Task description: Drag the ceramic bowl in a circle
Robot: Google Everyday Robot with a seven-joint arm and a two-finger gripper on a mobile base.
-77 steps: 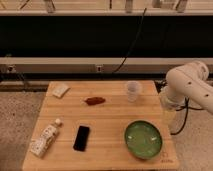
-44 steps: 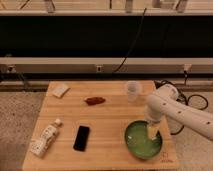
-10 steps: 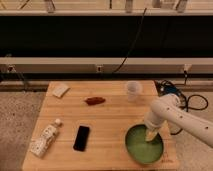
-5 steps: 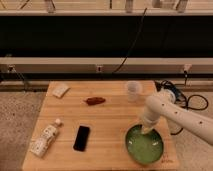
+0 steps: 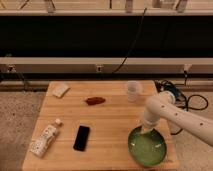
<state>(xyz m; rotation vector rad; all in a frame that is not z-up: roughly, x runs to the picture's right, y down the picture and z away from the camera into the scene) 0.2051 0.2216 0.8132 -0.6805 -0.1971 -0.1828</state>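
The ceramic bowl (image 5: 147, 147) is a wide green glazed bowl resting near the front right corner of the wooden table (image 5: 110, 120). My white arm comes in from the right and bends down over the bowl. My gripper (image 5: 145, 130) is at the bowl's far rim, pointing down into it.
A translucent plastic cup (image 5: 132, 91) stands at the back right. A reddish-brown item (image 5: 95, 100) lies mid-table. A black phone (image 5: 82, 138) and a lying bottle (image 5: 45, 140) are at the front left. A pale sponge (image 5: 61, 90) is at the back left. Cables hang off the right edge.
The arm came in from the right and lowered onto the bowl. In the last second the bowl and gripper have stayed in about the same place.
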